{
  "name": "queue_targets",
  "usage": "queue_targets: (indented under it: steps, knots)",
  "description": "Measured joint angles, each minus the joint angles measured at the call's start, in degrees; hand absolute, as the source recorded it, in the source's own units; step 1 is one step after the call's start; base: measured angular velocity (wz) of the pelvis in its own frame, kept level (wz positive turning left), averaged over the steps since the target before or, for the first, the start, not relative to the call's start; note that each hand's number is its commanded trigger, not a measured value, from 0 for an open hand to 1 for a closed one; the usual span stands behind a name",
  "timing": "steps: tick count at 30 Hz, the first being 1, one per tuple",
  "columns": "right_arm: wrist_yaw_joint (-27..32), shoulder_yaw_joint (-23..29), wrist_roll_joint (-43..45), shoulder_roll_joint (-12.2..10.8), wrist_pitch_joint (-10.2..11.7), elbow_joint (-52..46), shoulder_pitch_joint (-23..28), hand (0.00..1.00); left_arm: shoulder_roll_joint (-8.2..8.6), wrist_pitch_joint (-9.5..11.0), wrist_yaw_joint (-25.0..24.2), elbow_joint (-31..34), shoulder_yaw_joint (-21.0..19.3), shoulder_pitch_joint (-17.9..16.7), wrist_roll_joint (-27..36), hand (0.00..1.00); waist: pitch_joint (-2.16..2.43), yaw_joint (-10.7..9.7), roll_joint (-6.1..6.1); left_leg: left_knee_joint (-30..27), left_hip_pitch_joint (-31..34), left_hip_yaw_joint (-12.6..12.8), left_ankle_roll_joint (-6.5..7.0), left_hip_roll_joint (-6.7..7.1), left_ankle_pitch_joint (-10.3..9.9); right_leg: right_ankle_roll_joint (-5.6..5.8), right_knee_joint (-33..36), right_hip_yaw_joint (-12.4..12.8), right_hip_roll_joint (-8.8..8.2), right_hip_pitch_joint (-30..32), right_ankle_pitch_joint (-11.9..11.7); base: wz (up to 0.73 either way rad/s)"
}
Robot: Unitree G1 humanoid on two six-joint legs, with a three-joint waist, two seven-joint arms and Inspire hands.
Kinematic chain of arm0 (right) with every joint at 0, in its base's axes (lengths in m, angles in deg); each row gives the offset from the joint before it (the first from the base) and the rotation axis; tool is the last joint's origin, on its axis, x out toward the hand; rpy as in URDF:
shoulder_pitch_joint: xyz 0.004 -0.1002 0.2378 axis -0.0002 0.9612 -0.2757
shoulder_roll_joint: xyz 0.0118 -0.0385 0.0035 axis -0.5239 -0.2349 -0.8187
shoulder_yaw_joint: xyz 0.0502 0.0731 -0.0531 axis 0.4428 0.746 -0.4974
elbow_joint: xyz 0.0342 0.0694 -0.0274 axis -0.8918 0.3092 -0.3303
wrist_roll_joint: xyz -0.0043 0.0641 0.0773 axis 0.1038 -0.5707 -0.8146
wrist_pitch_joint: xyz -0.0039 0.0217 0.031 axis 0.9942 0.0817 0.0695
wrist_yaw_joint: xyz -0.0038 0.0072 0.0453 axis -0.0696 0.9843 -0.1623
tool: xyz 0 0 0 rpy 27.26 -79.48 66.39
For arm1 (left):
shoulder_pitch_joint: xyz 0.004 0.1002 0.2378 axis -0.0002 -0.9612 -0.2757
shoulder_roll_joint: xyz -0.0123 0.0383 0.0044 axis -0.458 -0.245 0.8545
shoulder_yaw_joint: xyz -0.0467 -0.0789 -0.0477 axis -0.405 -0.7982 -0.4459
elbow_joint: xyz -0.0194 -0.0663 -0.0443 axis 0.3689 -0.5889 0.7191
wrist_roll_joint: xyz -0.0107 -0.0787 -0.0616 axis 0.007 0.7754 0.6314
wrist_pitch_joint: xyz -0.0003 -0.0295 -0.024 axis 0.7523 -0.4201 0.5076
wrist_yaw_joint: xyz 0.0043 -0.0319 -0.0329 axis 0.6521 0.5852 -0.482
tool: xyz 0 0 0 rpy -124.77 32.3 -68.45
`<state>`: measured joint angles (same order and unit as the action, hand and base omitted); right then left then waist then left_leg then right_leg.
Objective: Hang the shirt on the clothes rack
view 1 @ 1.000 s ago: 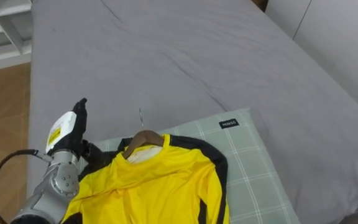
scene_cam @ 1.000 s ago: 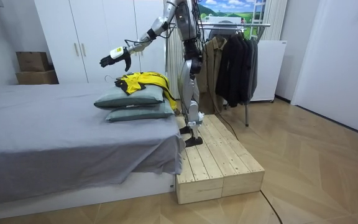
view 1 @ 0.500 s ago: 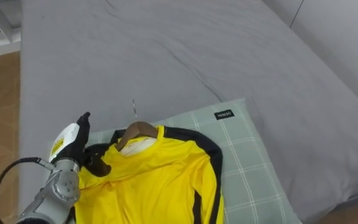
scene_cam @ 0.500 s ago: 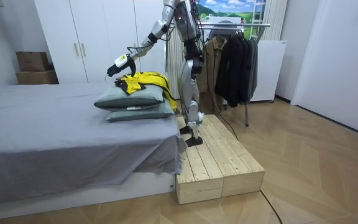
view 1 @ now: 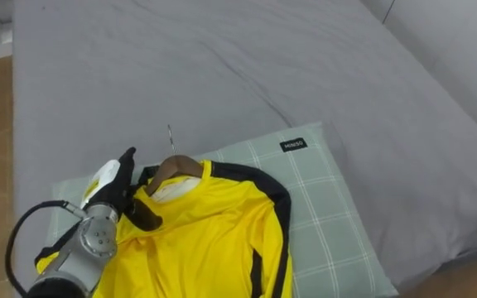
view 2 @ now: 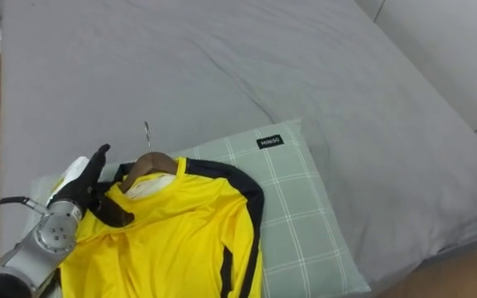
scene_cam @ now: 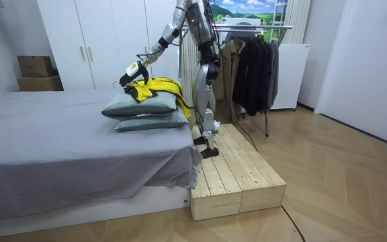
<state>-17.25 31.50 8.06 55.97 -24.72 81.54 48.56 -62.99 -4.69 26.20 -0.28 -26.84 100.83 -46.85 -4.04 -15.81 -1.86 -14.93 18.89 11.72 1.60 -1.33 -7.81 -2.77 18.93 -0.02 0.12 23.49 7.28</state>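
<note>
Yellow shirt [view 1: 214, 240], black-trimmed, on wooden hanger [view 1: 176, 164], atop checked pillow [view 1: 321, 199]

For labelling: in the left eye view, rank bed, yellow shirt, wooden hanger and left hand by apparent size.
1. bed
2. yellow shirt
3. left hand
4. wooden hanger, partly hidden

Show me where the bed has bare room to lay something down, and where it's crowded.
Free: the grey bedspread beyond the checked pillow, wide and bare; also the pillow's strip right of the yellow shirt. Crowded: the pillow's left end, where the left hand lies at the shirt's shoulder beside the wooden hanger.
</note>
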Motion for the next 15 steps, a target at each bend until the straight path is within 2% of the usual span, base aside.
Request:
queue_targets:
  steps: [2, 5, 15]
  knots:
    - [-0.06, -0.52, -0.04, -0.01, 0.05, -0.04, -0.27, 0.00, 0.00, 0.00, -0.15, -0.29, -0.01, 0.14, 0.03, 0.00, -0.05, -0.01, 0.09, -0.23, 0.46, 0.16, 0.00, 0.03, 0.00, 0.01, 0.48, 0.09, -0.10, 0.64, 0.04, 0.00]
    - [-0.22, -1.21, -0.08, -0.27, 0.05, -0.10, -0.35, 0.00, 0.00, 0.01, -1.28, -0.42, 0.01, 0.30, 0.20, 0.00, -0.41, 0.04, 0.65, -0.79, 1.02, 0.31, 0.00, 0.06, -0.01, 0.02, 0.88, 0.07, -0.23, 1.04, 0.19, 0.01]
    - [-0.52, -2.50, -0.68, -0.25, -0.04, -0.10, -0.33, 0.00, 0.33, -0.02, -4.97, -2.26, 0.44, 0.29, 3.41, 0.00, -0.41, 0.12, 0.68, -0.88, 1.48, 0.71, 0.00, 0.04, -0.01, 0.02, 1.19, 0.65, -0.22, 1.65, 0.19, -0.01]
